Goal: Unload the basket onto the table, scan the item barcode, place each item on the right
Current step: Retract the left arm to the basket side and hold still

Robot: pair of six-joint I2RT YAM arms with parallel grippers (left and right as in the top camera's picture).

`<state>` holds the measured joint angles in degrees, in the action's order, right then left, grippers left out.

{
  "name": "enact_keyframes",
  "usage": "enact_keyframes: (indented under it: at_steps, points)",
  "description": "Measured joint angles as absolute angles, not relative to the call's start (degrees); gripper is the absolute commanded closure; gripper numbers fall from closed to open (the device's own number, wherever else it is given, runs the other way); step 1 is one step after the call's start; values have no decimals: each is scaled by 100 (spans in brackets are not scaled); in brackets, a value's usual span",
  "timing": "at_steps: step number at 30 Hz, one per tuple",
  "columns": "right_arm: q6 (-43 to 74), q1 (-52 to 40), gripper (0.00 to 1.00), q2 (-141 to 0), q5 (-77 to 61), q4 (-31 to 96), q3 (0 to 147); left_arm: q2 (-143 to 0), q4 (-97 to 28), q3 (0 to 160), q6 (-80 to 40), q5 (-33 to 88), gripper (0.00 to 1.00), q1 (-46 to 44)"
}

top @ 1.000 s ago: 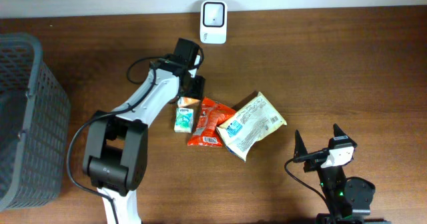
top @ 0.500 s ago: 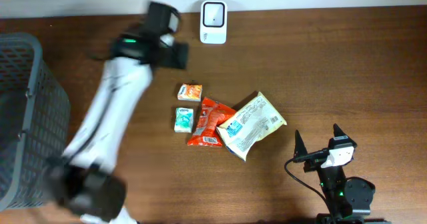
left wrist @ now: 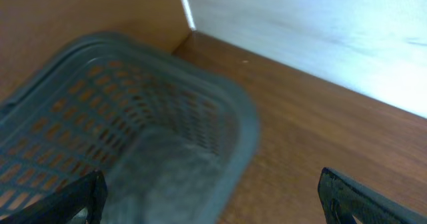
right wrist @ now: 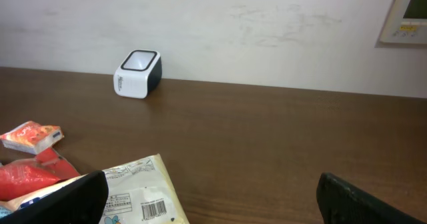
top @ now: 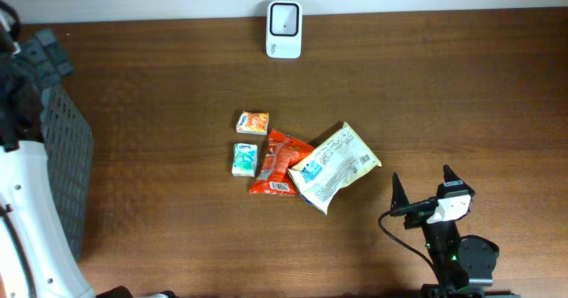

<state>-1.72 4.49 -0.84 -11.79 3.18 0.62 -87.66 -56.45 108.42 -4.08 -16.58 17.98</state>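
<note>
A dark wooden counter (top: 444, 85) seen from above, with a white wall behind it. Near the middle lies a small orange packet (top: 253, 121), flat, roughly square, with white and red print on its face. It rests alone on the wood, just above a small teal packet (top: 244, 160) and beside the upper corner of a red snack bag (top: 277, 163); from above it seems not to touch either. A larger cream bag (top: 335, 166) overlaps the red bag's right edge, and the right wrist view shows a barcode printed on it. A white scanner (top: 284, 17) stands at the back edge of the counter, well apart from the packets.

The left gripper (left wrist: 210, 194) hangs over a grey mesh basket (left wrist: 153, 104) at the far left, its jaws spread wide and holding nothing. The right gripper (top: 421, 181) sits at the near right of the counter, jaws also wide apart and empty, facing the back wall.

A second ago the left arm (top: 27, 209) reached over the packets with its gripper at the orange packet. It has since swung away to the left edge, and the orange packet now lies uncovered.
</note>
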Motion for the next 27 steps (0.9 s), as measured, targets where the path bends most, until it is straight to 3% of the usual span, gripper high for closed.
enact_keyframes:
  at_steps: [27]
  points:
    - [-167,449,1,-84,-1179,318,62,-8766,-5655,10842,-408,-1656,1,1852]
